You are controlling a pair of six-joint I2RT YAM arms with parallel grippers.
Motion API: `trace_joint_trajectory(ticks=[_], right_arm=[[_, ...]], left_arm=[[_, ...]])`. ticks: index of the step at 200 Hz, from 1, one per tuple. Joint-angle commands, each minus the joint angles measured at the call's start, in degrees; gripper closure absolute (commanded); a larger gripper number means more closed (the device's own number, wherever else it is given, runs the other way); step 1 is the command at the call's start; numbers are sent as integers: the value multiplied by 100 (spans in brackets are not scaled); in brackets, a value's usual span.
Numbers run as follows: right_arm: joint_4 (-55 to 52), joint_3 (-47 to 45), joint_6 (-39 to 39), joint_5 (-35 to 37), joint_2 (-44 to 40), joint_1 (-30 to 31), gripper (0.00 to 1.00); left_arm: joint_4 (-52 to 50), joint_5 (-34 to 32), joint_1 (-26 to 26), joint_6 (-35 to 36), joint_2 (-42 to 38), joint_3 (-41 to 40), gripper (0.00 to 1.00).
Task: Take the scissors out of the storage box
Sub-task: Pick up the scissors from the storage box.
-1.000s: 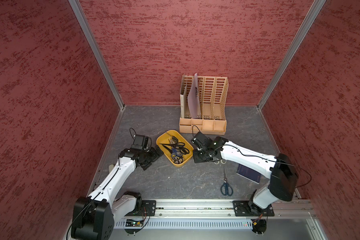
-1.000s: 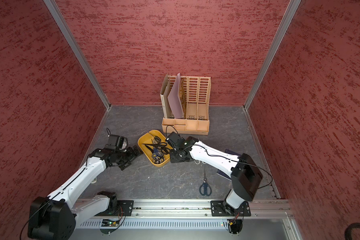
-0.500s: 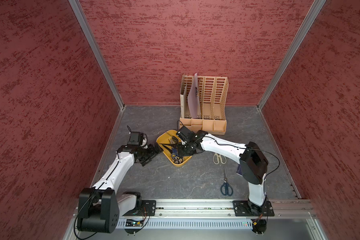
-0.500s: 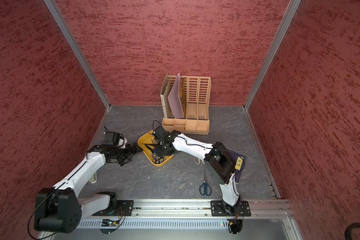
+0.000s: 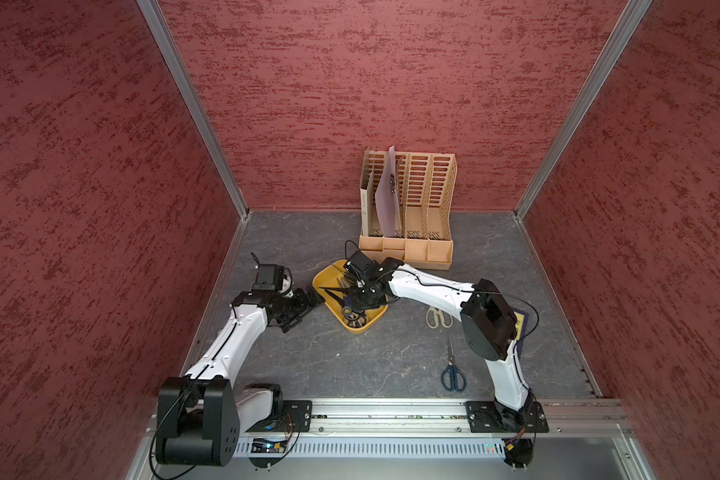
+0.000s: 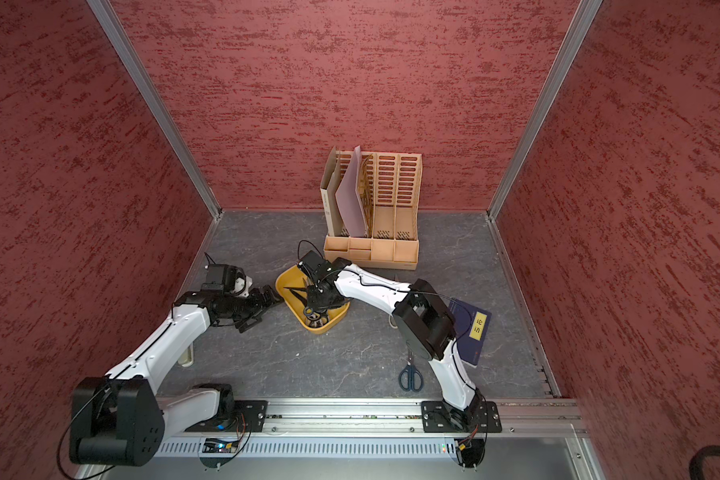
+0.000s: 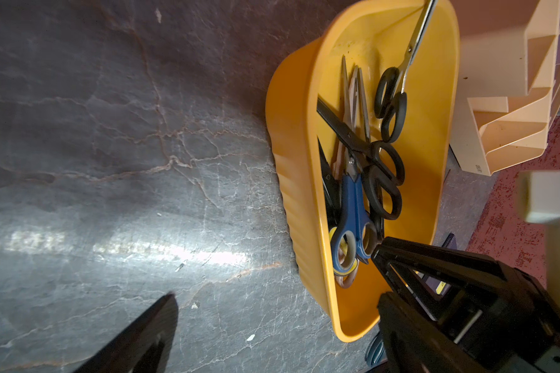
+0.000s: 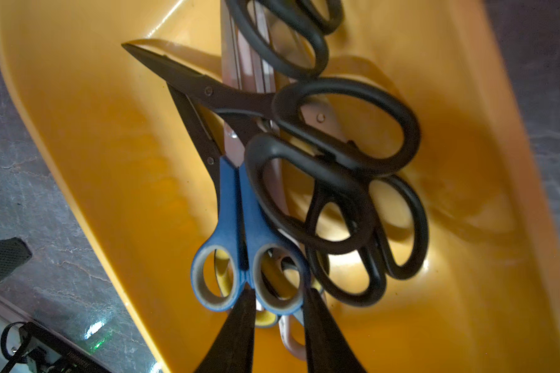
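The right arm is what has changed. A second back it sits higher, just beside the box (image 5: 362, 330), on the side where the cream shears (image 5: 438, 316) now lie free on the desk (image 5: 350, 365). Now it reaches over the box, with the right pincer (image 8: 278, 292) down at the handle end of the scissors (image 7: 362, 155) heaped inside. Its fingers stand narrow, one in the gap between the two loops of the blue pair (image 8: 240, 206) and one outside, so one loop sits between them. They look to touch it, but I cannot tell whether they clamp it yet. The left arm has hardly moved: the left pincer (image 5: 310, 304) is spread wide, holds nothing, and sits at the box's rim on the side away from the right arm, likely to steady it. For the task this reads as one delivery done and the next pick begun. Two pairs are out, the cream shears and a dark blue pair (image 5: 453, 376), both on the desk on the right arm's side, apart from the box. The rest, with black pairs (image 8: 346, 129) crossed over the blue one, are in the box. With the loops so tangled, a lift may drag a neighbour along.
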Motion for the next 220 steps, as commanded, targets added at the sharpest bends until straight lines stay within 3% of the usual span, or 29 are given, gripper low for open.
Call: trace_joint_trajectory(ticks=[1, 168, 220], right_arm=[[-221, 161, -78, 255, 125, 28, 71], [184, 271, 4, -442, 545, -4, 62], [615, 36, 245, -755, 550, -25, 75]], left_arm=[[73, 51, 44, 96, 26, -19, 0], [-28, 50, 166, 231, 186, 252, 0], [-78, 77, 258, 301, 186, 272, 0]])
